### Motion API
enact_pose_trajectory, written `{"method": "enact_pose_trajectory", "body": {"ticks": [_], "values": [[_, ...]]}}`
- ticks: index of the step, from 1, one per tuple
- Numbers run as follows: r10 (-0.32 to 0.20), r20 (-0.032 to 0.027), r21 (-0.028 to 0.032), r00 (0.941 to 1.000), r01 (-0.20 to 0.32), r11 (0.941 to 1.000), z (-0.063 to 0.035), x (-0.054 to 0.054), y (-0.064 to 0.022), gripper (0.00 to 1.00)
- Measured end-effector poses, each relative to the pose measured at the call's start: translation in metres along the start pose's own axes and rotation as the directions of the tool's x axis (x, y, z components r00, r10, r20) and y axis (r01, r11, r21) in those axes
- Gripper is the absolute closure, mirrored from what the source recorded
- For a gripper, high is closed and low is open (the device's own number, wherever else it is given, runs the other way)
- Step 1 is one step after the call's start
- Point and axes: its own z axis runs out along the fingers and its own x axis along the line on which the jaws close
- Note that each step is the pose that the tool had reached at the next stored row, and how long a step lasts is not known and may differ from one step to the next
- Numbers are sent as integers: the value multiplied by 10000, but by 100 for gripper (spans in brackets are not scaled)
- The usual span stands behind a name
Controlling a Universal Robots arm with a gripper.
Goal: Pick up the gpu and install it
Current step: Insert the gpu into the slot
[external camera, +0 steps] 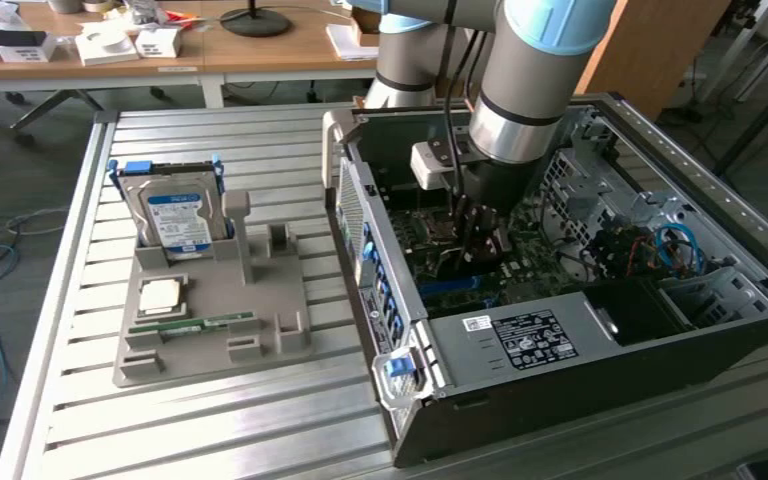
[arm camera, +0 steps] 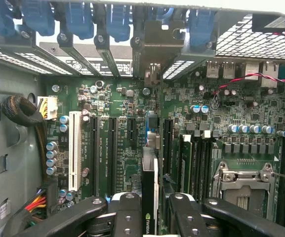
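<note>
Dark-faced gpu (arm camera: 150,182) is standing on edge between the black fingers (arm camera: 127,215) of the hand (arm camera: 152,210), which is clamping it narrowly from both sides inside the open computer case (external camera: 558,350). Card is sitting over the green motherboard (arm camera: 127,98), running parallel to the long black slots and well apart from the white slot (arm camera: 74,150); whether it is touching a slot, cannot tell. Out on the slatted metal bench (external camera: 197,420), a grey parts tray (external camera: 271,340) is carrying a blue-labelled hard drive (external camera: 177,220) upright and a green RAM stick (external camera: 204,322) lying flat.
</note>
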Motion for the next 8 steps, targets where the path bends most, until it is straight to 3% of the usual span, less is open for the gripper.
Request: {"method": "enact_pose_trajectory", "body": {"ticks": [8], "values": [[-21,-3,5,10000,21,10000,-1,0,-4,74]]}}
